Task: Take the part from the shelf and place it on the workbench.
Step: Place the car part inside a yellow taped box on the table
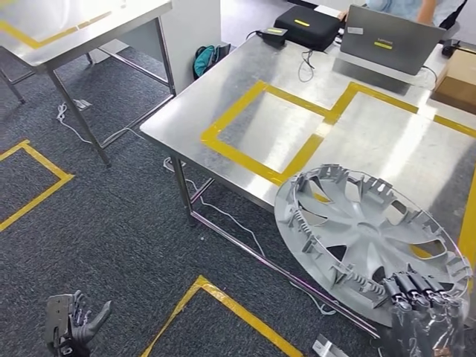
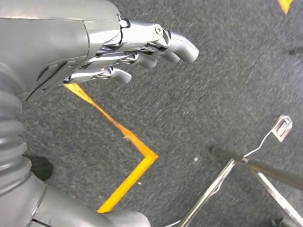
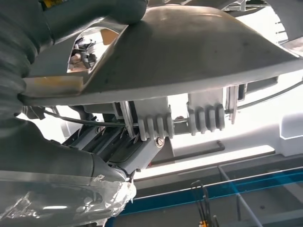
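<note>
The wheel cover (image 1: 364, 238) looks like matt grey plastic, ribbed on the side facing up. The workbench (image 1: 387, 149) is brushed steel, pretty shiny, with glossy yellow tape (image 1: 264, 160) stuck on it. Floor's rough dark carpet (image 1: 112, 223). The left hand (image 2: 143, 49) is polished metal.

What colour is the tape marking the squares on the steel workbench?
Yellow tape, seen best in the head view, on the bare metal workbench.

The head view looks down from high on the workbench (image 1: 348, 141) and carpet (image 1: 112, 223); both wrist views sit close behind their hands, the left sharing that carpet.
</note>
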Motion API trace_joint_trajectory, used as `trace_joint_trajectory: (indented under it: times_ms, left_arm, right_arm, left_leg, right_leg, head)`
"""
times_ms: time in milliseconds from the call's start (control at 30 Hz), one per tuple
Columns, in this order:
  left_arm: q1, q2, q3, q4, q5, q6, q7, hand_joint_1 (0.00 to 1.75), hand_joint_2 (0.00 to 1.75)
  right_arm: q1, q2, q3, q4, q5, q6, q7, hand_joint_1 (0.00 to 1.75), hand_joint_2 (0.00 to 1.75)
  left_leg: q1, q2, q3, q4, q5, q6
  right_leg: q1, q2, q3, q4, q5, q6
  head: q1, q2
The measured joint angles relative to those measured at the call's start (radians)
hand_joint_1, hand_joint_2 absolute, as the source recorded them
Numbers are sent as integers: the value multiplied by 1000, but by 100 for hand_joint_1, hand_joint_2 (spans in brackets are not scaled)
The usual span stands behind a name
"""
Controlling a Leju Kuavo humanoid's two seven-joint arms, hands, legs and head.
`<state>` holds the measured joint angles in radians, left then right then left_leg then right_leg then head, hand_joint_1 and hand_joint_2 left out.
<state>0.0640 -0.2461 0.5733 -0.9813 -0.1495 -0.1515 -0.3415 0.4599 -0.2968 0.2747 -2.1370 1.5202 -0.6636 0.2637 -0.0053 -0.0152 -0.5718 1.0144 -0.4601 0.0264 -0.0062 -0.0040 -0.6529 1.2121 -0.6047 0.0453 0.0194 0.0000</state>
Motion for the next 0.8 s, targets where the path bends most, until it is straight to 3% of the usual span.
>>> trace_joint_trajectory:
  times_ms: [33,67,133,267,300,400,433,467,500,533,600,733,800]
  left_arm:
    - [1,1,-4,1,3,1,0,0,175]
    - [1,3,-8,2,4,2,1,0,175]
    - [1,4,-12,4,5,2,2,0,175]
    - [2,10,-19,6,5,2,2,0,175]
    - [1,11,-21,6,5,2,2,0,175]
    - [2,14,-26,8,5,2,2,0,175]
    - [3,15,-27,9,5,2,2,0,175]
    - [4,17,-27,10,5,2,2,0,175]
    - [5,18,-28,11,5,2,2,0,175]
    - [5,19,-28,12,5,2,2,0,175]
    - [4,20,-29,15,6,2,2,0,175]
    - [7,21,-32,20,13,7,3,0,175]
    - [6,23,-33,20,19,9,2,0,175]
  right_arm:
    - [-2,-5,2,2,0,2,3,169,175]
    - [-5,-9,5,4,0,3,6,169,175]
    - [-9,-15,9,6,0,4,8,169,175]
    - [-11,-21,16,8,0,5,9,169,175]
    - [-13,-21,17,8,0,5,10,169,175]
    - [-18,-22,18,10,0,6,10,169,175]
    - [-18,-22,18,11,0,6,10,169,175]
    - [-18,-22,19,13,0,6,10,169,175]
    - [-18,-22,20,14,0,6,10,169,175]
    - [-18,-22,21,16,0,6,10,169,175]
    - [-20,-23,23,17,0,6,10,169,175]
    - [-23,-27,28,18,-11,15,18,169,175]
    - [-25,-27,31,20,-30,19,22,169,175]
  left_leg:
    - [-1,-2,11,0,-9,-1]
    - [-3,-4,19,0,-17,-4]
    - [-3,-6,27,1,-26,-15]
    - [-3,-2,20,44,-29,-38]
    - [-2,0,-3,84,-43,-44]
    - [4,2,-111,241,-110,-57]
    - [6,3,-134,261,-115,-60]
    - [7,3,-141,246,-97,-61]
    - [8,4,-130,200,-60,-62]
    - [11,5,-111,135,-10,-64]
    - [13,7,-79,33,38,-62]
    - [15,8,-61,6,37,-29]
    - [14,9,-44,5,32,-16]
  right_leg:
    - [2,1,15,-65,59,-7]
    - [5,1,28,-118,99,-12]
    - [12,2,39,-168,136,-23]
    - [7,4,73,-188,144,-42]
    - [4,4,84,-191,141,-44]
    - [0,5,100,-193,125,-47]
    - [-1,6,108,-193,117,-46]
    - [-3,6,118,-193,109,-44]
    - [-6,7,130,-193,100,-40]
    - [-8,8,139,-193,90,-34]
    - [-7,9,152,-192,71,-21]
    - [-3,10,172,-199,56,3]
    - [-4,8,144,-138,37,9]
  head:
    - [0,0]
    - [0,0]
    - [-1,0]
    - [-4,0]
    - [-6,0]
    - [-9,0]
    - [-9,0]
    - [-9,0]
    - [-9,0]
    - [-10,0]
    - [-14,0]
    - [-15,0]
    - [-11,0]
